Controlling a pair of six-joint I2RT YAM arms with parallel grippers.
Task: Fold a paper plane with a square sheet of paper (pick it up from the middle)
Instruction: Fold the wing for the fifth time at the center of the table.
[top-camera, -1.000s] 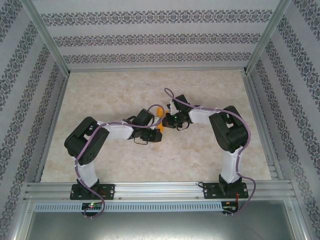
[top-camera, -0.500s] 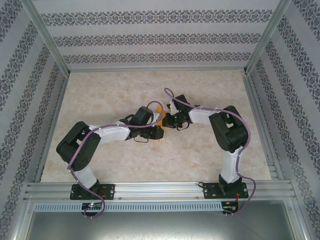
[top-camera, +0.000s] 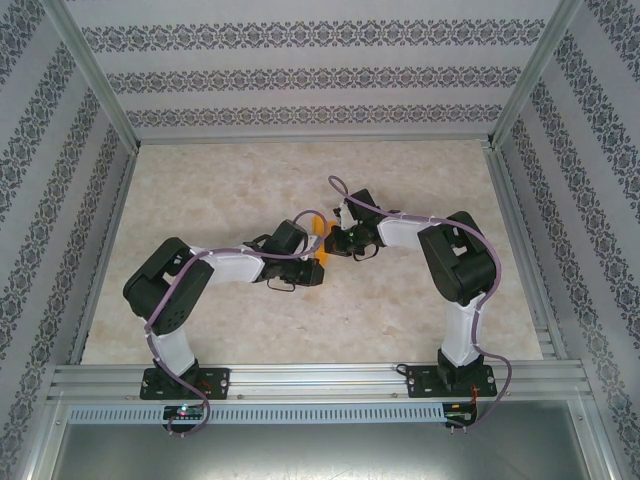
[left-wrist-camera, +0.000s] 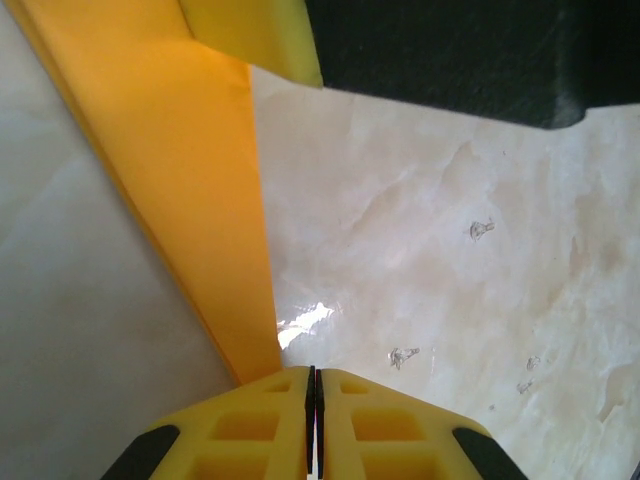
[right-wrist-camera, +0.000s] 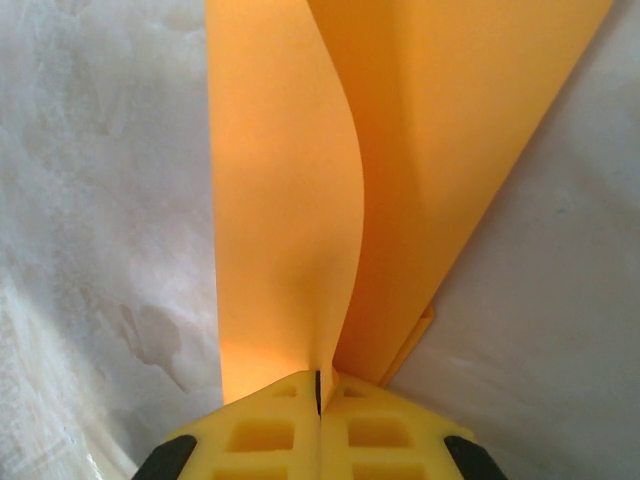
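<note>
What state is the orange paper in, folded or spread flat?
Folded, not flat: the orange paper emerges in overlapping creased layers from the shut right pincer.

The paper (right-wrist-camera: 290, 200) is thin, smooth, matt orange. The table (left-wrist-camera: 430, 250) looks like polished pale marble, with a glossy glare toward six o'clock in the left wrist view. The left gripper (left-wrist-camera: 313, 372) is matt yellow moulded plastic. The rails (top-camera: 320, 378) at six o'clock overhead are brushed metal.

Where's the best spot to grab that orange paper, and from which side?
Probably its creased edge, approached end-on along the fold, as the right pincer does. The orange paper is folded, its layers meeting in a thin ridge that fits between two fingers.
</note>
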